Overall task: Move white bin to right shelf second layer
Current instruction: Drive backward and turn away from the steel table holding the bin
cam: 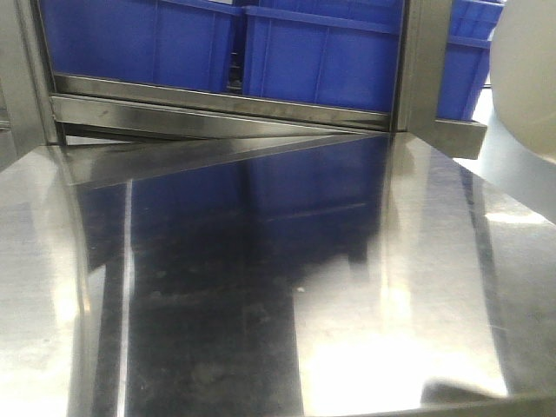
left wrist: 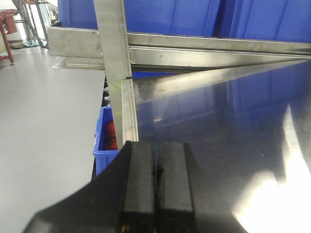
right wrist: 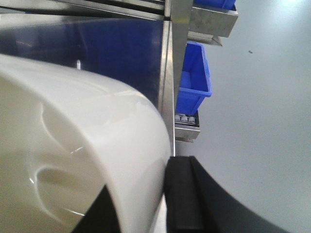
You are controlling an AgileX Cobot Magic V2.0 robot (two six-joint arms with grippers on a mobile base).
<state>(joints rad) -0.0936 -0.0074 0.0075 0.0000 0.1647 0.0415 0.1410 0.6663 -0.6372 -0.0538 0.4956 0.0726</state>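
Note:
The white bin [right wrist: 73,136] fills the left of the right wrist view, glossy and cream-white, tilted over the steel tabletop [right wrist: 116,53]. My right gripper [right wrist: 141,204] is shut on its wall: one black finger [right wrist: 182,194] presses the outside, the other sits inside the tub. In the front view the white bin [cam: 526,78] shows only as a pale curve at the upper right edge. A steel rack tier with small white rollers [right wrist: 187,119] peeks out beyond the table's right edge; I cannot tell which layer it is. My left gripper [left wrist: 156,184] hangs shut and empty over the table's left side.
Blue crates [cam: 321,52] line the shelf behind the mirror-like tabletop [cam: 261,261], above a steel rail [cam: 217,104]. An upright steel post [left wrist: 114,43] stands at the table's left corner, with a blue crate [left wrist: 104,141] holding red items below. Another blue crate [right wrist: 194,73] sits right of the table.

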